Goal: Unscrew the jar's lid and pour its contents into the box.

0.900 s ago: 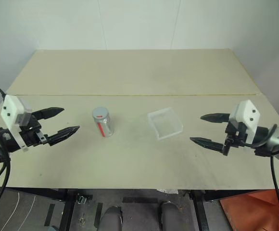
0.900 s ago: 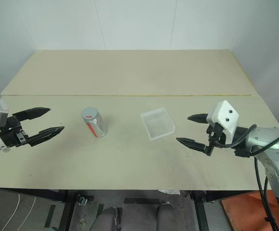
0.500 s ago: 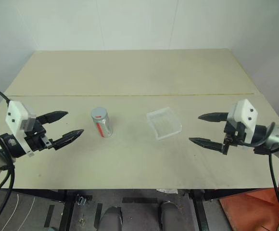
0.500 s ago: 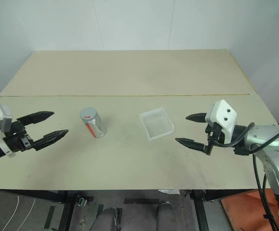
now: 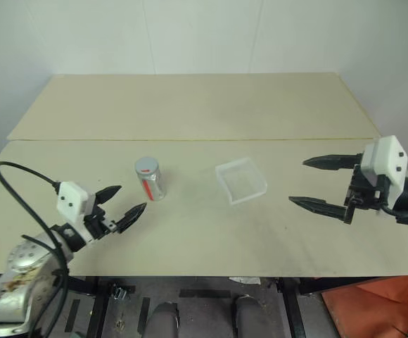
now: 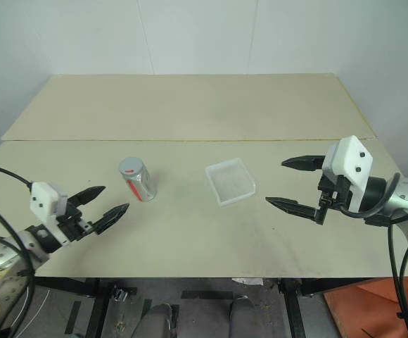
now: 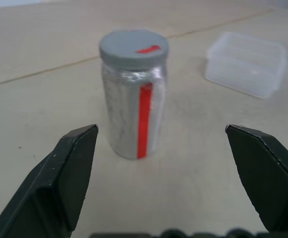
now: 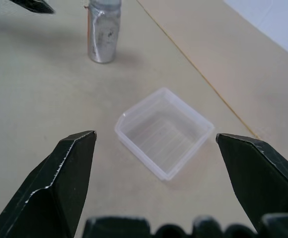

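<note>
I see the jar (image 5: 149, 179) standing upright on the table (image 5: 190, 113), left of centre, with its grey lid (image 7: 133, 48) on top and a red stripe down its silvery side. The clear box (image 5: 240, 180) sits flat on the table to the jar's right, apart from it, looking empty. My left gripper (image 5: 123, 205) is just near-left of the jar, pointing at it, jaws wide apart, holding nothing and not touching it; in its wrist view the jar stands between the two fingers but beyond their tips. My right gripper (image 5: 315, 183) is over the right side of the table, right of the box, aimed toward it, jaws wide apart, empty.
</note>
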Robot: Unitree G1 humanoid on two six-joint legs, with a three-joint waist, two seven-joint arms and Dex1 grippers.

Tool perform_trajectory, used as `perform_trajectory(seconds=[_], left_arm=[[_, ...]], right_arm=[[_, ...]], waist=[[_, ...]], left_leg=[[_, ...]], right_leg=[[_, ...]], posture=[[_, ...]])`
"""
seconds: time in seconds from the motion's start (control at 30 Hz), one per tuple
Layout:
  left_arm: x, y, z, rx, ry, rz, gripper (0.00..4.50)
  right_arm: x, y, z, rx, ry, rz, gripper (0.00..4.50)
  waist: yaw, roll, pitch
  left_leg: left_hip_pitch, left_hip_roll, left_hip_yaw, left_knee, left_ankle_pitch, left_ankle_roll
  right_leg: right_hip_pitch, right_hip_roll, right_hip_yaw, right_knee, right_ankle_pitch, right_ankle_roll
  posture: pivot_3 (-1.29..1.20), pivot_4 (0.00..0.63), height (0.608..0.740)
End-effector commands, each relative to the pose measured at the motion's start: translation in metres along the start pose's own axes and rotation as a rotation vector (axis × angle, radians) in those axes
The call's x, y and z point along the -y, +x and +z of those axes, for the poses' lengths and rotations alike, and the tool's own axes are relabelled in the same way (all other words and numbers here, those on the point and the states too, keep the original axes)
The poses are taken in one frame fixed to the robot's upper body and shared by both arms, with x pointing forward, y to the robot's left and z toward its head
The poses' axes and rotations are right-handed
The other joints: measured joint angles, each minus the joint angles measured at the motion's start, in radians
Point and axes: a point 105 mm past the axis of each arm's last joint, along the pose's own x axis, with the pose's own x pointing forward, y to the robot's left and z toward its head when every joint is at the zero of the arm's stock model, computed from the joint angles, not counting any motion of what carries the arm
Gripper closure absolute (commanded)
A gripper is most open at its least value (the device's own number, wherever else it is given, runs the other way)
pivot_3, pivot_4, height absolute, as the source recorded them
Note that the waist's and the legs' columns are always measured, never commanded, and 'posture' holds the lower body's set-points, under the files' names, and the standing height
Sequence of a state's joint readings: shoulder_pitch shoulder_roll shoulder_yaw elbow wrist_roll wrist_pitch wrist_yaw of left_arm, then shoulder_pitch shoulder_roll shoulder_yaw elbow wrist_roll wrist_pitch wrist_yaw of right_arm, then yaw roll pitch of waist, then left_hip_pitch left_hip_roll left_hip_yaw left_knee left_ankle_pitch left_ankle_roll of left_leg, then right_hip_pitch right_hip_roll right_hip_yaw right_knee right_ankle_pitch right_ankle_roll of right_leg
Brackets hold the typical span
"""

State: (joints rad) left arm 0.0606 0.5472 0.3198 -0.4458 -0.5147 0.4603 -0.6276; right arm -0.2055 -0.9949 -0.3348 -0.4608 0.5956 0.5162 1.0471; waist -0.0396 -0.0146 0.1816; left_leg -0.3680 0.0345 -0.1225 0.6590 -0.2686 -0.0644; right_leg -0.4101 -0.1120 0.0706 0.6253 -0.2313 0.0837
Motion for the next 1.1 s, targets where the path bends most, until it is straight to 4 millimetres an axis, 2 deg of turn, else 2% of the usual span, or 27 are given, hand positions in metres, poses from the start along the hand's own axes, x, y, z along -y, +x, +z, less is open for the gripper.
perform_trajectory(seconds=[0.03, 0.2, 0.4, 0.57, 1.1], left_arm=[[0.004, 0.012, 0.001, 0.04, 0.045, 0.039, 0.02], [0.01, 0.027, -0.005, 0.073, 0.034, 0.09, 0.02], [0.001, 0.043, -0.008, 0.076, 0.043, 0.26, 0.02], [0.004, 0.052, -0.009, 0.089, 0.027, 0.268, 0.02], [0.014, 0.083, -0.005, 0.095, 0.01, 0.3, 0.02]], right_arm=[[-0.002, -0.002, 0.015, 0.023, -0.047, 0.0, 0.0], [-0.003, -0.004, 0.018, 0.027, -0.055, -0.007, 0.0], [0.0, -0.005, 0.021, 0.023, -0.072, -0.024, 0.0], [0.0, -0.004, 0.027, 0.036, -0.083, -0.021, 0.0], [0.0, -0.006, 0.025, 0.078, 0.011, 0.016, 0.0]], waist=[[0.0, 0.0, 0.0], [0.001, 0.0, 0.0], [0.004, 0.0, 0.0], [0.004, 0.0, 0.0], [0.018, 0.0, 0.0]], left_leg=[[0.0, 0.0, 0.0, 0.0, 0.0, 0.0], [0.0, 0.0, 0.0, 0.0, 0.0, 0.0], [0.0, 0.0, 0.0, 0.0, 0.0, 0.0], [0.0, 0.0, 0.0, 0.0, 0.0, 0.0], [0.0, 0.0, 0.0, 0.001, 0.0, 0.0]], right_leg=[[0.0, 0.0, 0.0, 0.0, 0.0, 0.0], [0.0, 0.0, 0.0, 0.0, 0.0, 0.0], [0.001, 0.0, 0.0, 0.0, 0.0, 0.0], [0.001, 0.0, 0.0, -0.001, 0.0, 0.0], [0.002, 0.0, 0.0, -0.001, 0.0, 0.001]], posture=[[0.0, 0.15, 0.74], [0.0, 0.15, 0.74], [0.0, 0.15, 0.74], [0.0, 0.15, 0.74], [0.0, 0.15, 0.74]])
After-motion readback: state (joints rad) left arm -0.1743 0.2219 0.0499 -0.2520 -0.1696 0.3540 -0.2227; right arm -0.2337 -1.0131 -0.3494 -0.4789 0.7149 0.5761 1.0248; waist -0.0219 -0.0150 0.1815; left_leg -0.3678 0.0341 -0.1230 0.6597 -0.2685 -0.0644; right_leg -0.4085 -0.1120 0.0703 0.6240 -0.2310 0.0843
